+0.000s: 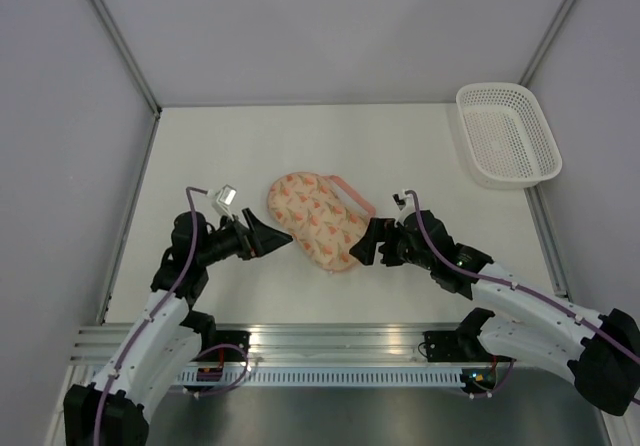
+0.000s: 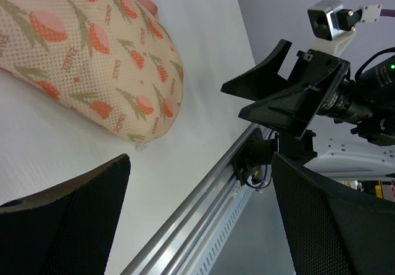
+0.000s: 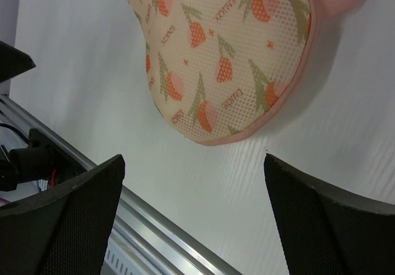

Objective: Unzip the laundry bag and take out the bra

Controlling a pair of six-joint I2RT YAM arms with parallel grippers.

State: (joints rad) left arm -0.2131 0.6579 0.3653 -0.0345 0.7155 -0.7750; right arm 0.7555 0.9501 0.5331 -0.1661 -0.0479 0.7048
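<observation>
The laundry bag (image 1: 318, 218) lies zipped in the middle of the table, a cream pouch with orange-pink motifs, pink trim and a pink loop (image 1: 352, 197) on its far right. It also shows in the left wrist view (image 2: 92, 59) and the right wrist view (image 3: 228, 53). My left gripper (image 1: 276, 238) is open and empty just left of the bag's near end. My right gripper (image 1: 364, 243) is open and empty just right of the bag's near end, not touching it. The bra is hidden.
A white plastic lattice basket (image 1: 507, 134) stands at the far right corner of the table. A metal rail (image 1: 330, 338) runs along the table's near edge. Grey walls enclose the table on three sides.
</observation>
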